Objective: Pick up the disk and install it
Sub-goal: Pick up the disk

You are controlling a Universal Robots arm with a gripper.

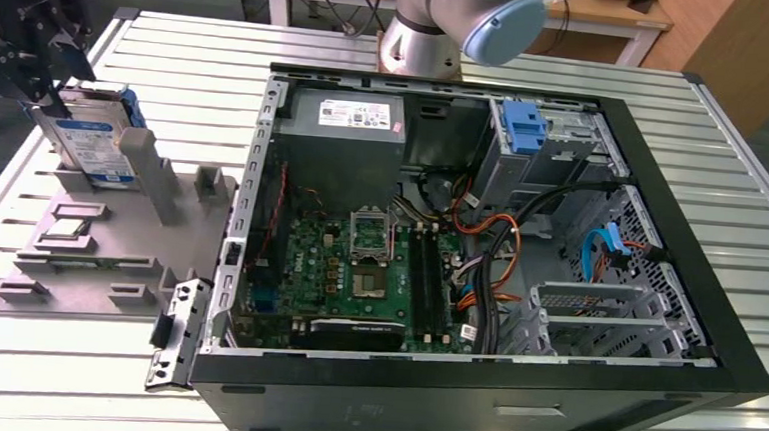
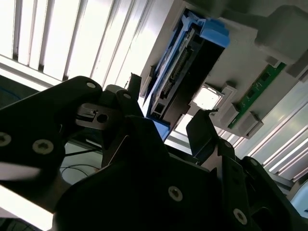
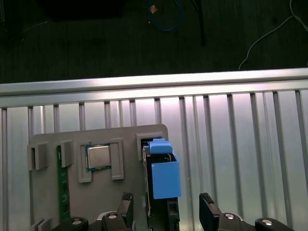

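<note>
Hovering at the exterior view's left, our gripper (image 1: pixel 42 94) is right on top of the disk (image 1: pixel 95 143), which stands on edge in a slot of the grey holder (image 1: pixel 115 244) on the slatted table (image 1: pixel 501 67), right beside the open case (image 1: pixel 481 397). We get it close in the first wrist view: the pincer is spread wide, fingers (image 3: pixel 126 204) either side of the disk (image 3: pixel 163 180), daylight showing beside one of them, so nothing is clamped. We see a chip (image 3: pixel 98 156) sitting in the holder just beside the disk. The second wrist view has the disk (image 2: pixel 187 72) lined up between the fingers too.
</note>
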